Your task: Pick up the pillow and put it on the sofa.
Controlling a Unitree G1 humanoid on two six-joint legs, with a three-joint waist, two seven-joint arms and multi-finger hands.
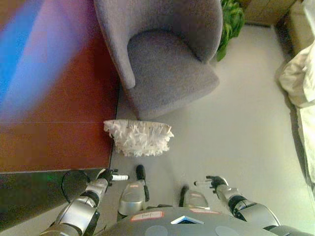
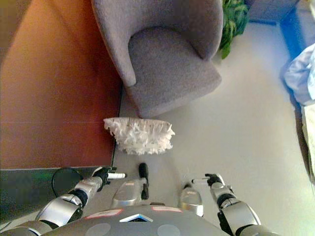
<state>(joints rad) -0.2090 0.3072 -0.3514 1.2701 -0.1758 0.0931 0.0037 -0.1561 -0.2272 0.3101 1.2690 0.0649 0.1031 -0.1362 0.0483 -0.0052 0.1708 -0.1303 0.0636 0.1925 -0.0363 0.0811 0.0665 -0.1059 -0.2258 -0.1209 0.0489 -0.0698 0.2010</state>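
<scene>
Pillow: white, ruffled and shaggy, flat on the grey floor; ahead of both hands, nearer the left one, apart from each; touched by neither.
Pillow's neighbours: just in front of the armchair's base, its left end by the edge of the red-brown wall panel.
Sofa: grey upholstered armchair with curved back and arms, seat bare; beyond the pillow, further from the hands, straight ahead of the left hand.
Left hand: low at the bottom left, held above the floor, short of the pillow; white-tipped finger pointing straight out towards the right hand, other fingers loosely bent, holding nothing.
Right hand: low at the bottom right, well to the right of the pillow; white-tipped finger stretched out towards the left hand, fingers relaxed, holding nothing.
Gap between hands: bare floor, pillow lying ahead of it and offset to the left.
Plant: green leaves, far ahead of the right hand, just behind the armchair's right side.
Bedding: pale crumpled fabric at the far right edge, ahead and to the right of the right hand, well apart from the pillow.
Dark strip: dark surface left of the left hand, below the red-brown panel; cannot tell what it is part of.
</scene>
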